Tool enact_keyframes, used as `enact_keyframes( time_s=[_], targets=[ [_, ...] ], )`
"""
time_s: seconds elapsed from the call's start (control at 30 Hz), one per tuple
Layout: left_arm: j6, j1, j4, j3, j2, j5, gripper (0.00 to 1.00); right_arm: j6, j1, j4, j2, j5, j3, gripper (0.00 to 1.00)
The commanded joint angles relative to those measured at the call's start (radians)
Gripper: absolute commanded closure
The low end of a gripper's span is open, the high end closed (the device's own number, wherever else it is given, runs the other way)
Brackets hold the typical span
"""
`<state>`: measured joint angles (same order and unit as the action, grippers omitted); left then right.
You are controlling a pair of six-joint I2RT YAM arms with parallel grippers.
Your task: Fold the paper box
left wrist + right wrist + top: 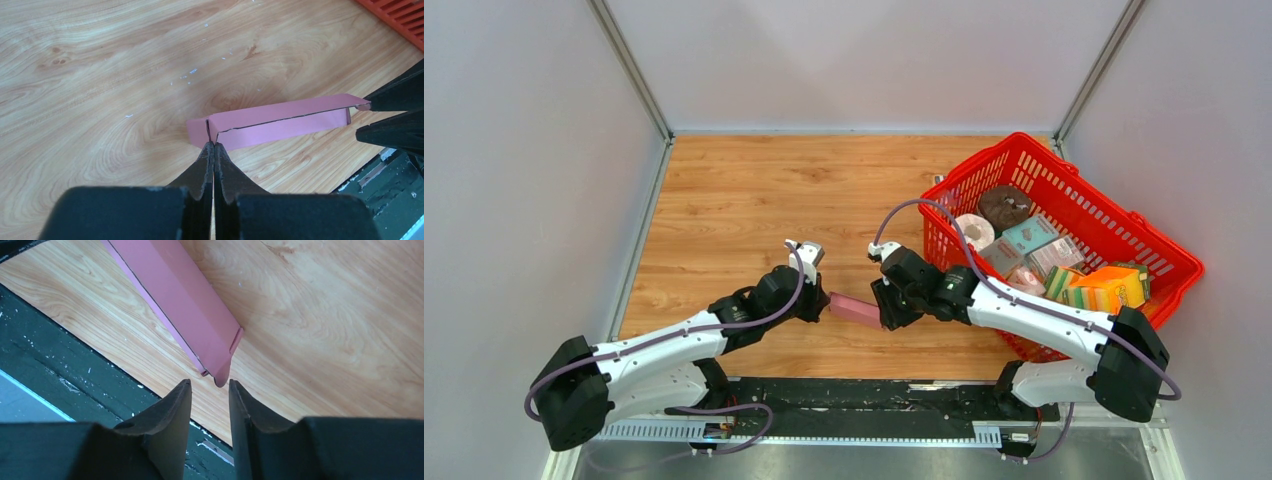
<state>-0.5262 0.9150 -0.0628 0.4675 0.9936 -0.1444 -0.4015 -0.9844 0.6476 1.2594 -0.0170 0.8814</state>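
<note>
The paper box (856,309) is a long, narrow, folded pink strip hanging just over the wooden table near its front edge, between my two grippers. My left gripper (824,303) is shut on its left end. In the left wrist view the closed tips (214,146) pinch the box (280,122) at a slit in its near edge. My right gripper (886,315) stands at the other end, open. In the right wrist view a small rounded tab of the box (185,305) pokes toward the gap between the fingertips (210,385), untouched by either pad.
A red basket (1022,137) at the right holds paper rolls, a teal box (1031,233), an orange box (1114,285) and other goods. A black rail (864,395) runs along the table's near edge, near the arm bases. Grey walls close in the table.
</note>
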Motion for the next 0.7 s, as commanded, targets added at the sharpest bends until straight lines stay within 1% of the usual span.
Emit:
enact_keyframes(
  time_s=[0.0,0.1,0.27,0.43,0.67],
  targets=[
    [0.006,0.004,-0.055,0.026,0.014,-0.007,1.00,-0.048,0.009,0.011,-0.031,0.038,0.001,0.67],
    [0.008,0.004,-0.054,0.029,0.017,-0.007,1.00,-0.057,0.010,0.003,-0.032,0.057,0.002,0.72],
    [0.008,0.004,-0.051,0.031,0.027,0.000,1.00,-0.065,0.018,-0.032,-0.025,0.087,0.004,0.75],
    [0.011,0.005,-0.054,0.034,0.028,0.008,1.00,-0.080,0.026,-0.052,-0.012,0.111,0.027,0.85],
    [0.014,0.004,-0.054,0.037,0.028,0.009,1.00,-0.117,0.053,-0.095,0.005,0.166,0.025,0.90]
  ],
)
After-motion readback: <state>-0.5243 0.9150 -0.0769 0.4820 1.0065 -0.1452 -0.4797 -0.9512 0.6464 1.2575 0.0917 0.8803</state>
